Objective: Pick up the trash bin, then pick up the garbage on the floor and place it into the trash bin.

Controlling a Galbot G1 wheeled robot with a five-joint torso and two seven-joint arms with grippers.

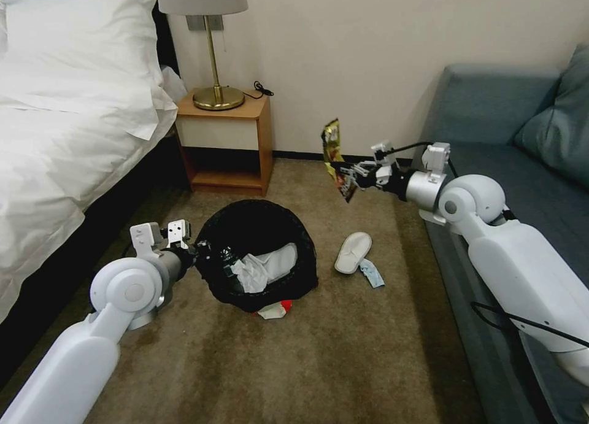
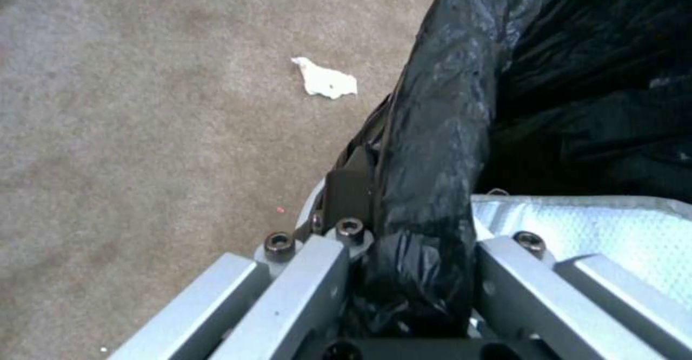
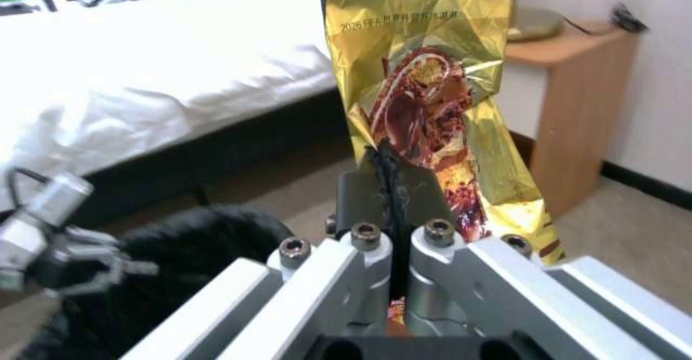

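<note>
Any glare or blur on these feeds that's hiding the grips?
Head view: even light, wide-angle bending at the edges. Left wrist view: soft; sheen on the trash bin liner, left gripper clamping its rim. Right wrist view: glare on the gold wrapper, right gripper pinching it; the background is blurred.

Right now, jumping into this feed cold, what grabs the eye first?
The right gripper, shut on a gold wrapper, holds it in the air between the nightstand and the sofa, up and to the right of the trash bin. The left gripper clamps the bin's black-bagged rim, with a white slipper lying on the carpet to the bin's right.
</note>
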